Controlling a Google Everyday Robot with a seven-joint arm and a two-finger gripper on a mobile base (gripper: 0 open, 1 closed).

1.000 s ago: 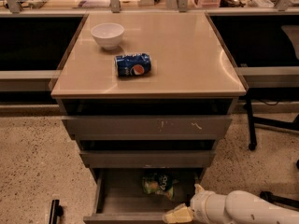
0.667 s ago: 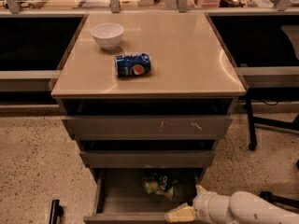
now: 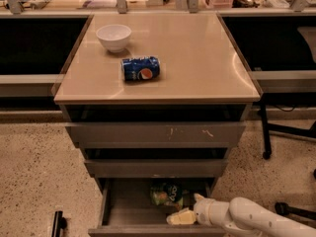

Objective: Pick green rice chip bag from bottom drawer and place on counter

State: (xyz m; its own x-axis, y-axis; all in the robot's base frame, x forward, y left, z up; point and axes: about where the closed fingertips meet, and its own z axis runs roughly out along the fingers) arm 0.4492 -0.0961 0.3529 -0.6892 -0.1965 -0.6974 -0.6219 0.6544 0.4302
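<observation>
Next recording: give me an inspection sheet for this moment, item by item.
Surface: counter, tan and glossy.
Job's things: green rice chip bag lies inside the open bottom drawer, not on the counter.
Clutter: white bowl upright, Pepsi can on its side, both on the counter.
Gripper: gripper low at the drawer's front, just before the bag; contact unclear.
Cables: dark cable at right.
Surroundings: speckled floor, caster leg.
</observation>
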